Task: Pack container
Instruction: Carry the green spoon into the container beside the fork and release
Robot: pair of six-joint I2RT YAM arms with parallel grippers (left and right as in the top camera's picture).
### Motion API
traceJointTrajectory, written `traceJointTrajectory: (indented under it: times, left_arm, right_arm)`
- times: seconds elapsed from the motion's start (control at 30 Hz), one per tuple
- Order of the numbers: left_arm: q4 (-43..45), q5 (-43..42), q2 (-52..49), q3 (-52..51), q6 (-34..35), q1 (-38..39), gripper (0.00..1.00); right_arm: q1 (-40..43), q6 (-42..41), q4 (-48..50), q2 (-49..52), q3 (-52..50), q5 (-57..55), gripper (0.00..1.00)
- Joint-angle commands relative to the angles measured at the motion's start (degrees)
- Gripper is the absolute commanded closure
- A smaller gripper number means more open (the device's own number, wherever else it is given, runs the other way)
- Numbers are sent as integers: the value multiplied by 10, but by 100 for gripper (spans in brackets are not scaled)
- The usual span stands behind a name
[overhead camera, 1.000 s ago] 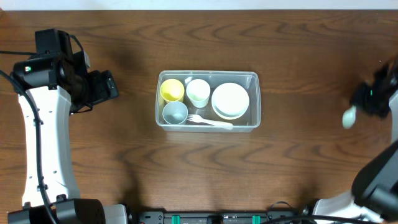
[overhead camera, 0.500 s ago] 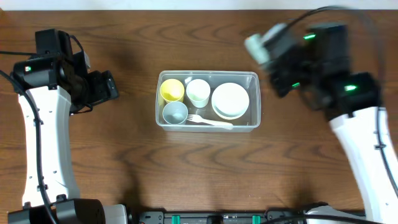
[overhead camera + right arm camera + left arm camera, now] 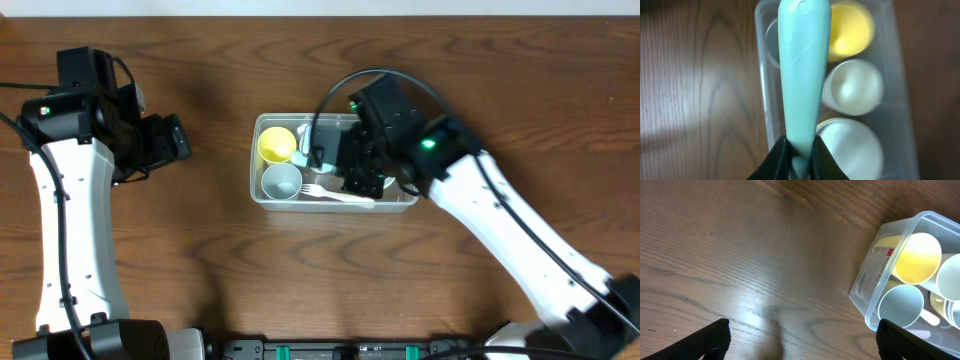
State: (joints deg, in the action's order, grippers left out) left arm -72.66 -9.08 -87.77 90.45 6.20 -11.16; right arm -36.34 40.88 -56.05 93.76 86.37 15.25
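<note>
Low in the right wrist view, the right gripper [image 3: 801, 152] is pinching a pale teal handle [image 3: 804, 70] over the container [image 3: 764, 105]. That container is sitting at overhead centre, holding a yellow cup [image 3: 852, 30], a white cup [image 3: 854, 87] and a fork [image 3: 325, 192]. The left gripper [image 3: 801, 344] is gaping wide above the wooden table [image 3: 740, 255].

- overhead: even, fairly bright light from above; table [image 3: 200, 250] grain sharp, faint soft shadows beside the left arm [image 3: 70, 220], white strip along the far edge blown out.
- left wrist: pale glare patch on the wood just beside the container [image 3: 865, 287]; its rim glints, yellow cup [image 3: 917, 257] glows.
- right wrist: soft overall; pale blue handle [image 3: 804, 75] close to the lens, out of focus; washed sheen on wood at left.
</note>
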Motion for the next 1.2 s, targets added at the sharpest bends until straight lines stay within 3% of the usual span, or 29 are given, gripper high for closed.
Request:
traceJointTrajectory:
  times: [0.0, 0.47, 0.57, 0.63, 0.73, 1.03, 1.17]
  left_arm:
    - [-2, -3, 0, -3, 5, -3, 7]
    - [-2, -3, 0, -3, 5, -3, 7]
    - [-2, -3, 0, -3, 5, -3, 7]
    - [-2, -3, 0, -3, 5, -3, 7]
    - [-2, -3, 0, -3, 5, -3, 7]
    - [-2, -3, 0, -3, 5, -3, 7]
    - [-2, -3, 0, -3, 5, -3, 7]
  right_arm:
    - [-8, 12, -10, 35, -4, 2, 99]
    - [-7, 12, -17, 81, -4, -3, 99]
    - [-7, 12, -21, 81, -4, -3, 93]
    - [-7, 12, -23, 81, -4, -3, 81]
    - [-7, 12, -25, 81, -4, -3, 75]
    - [-7, 12, -24, 81, -4, -3, 74]
    - [-7, -5, -10, 81, -4, -9, 82]
